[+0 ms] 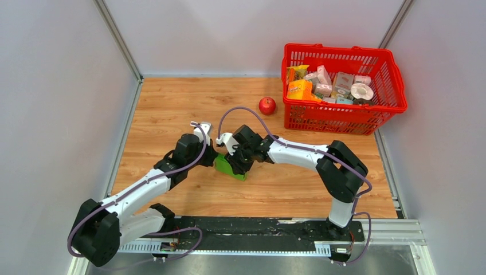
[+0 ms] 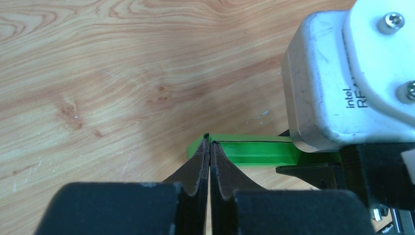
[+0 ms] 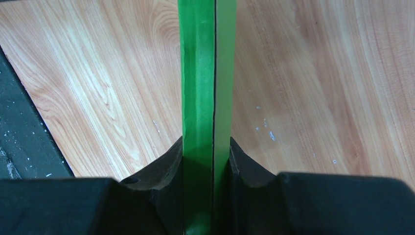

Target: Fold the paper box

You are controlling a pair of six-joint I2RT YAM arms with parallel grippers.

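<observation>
Starting on the left: my left gripper (image 2: 209, 147) comes in low over the table (image 1: 172, 114), fingers squeezed right together, with just a thin green edge of the paper box (image 2: 254, 152) nipped between the tips. The box is about mid-table, wedged between my two wrists. I honestly can't tell if its bottom edge touches the wood.

From my left wrist view it's a flat green strip running off to the right, under the white camera housing (image 2: 342, 73) on my other wrist.

My right gripper (image 3: 205, 147) has it from the opposite side, clamped on flattened green layers that stick straight out between the fingers, with a dark seam line down the middle.

Further right and toward the back there's a red apple (image 1: 267, 105) sitting on the wood, well apart from the box. Just right of that, in the far corner, is a red basket (image 1: 344, 123) holding small printed packages (image 1: 332, 86).
</observation>
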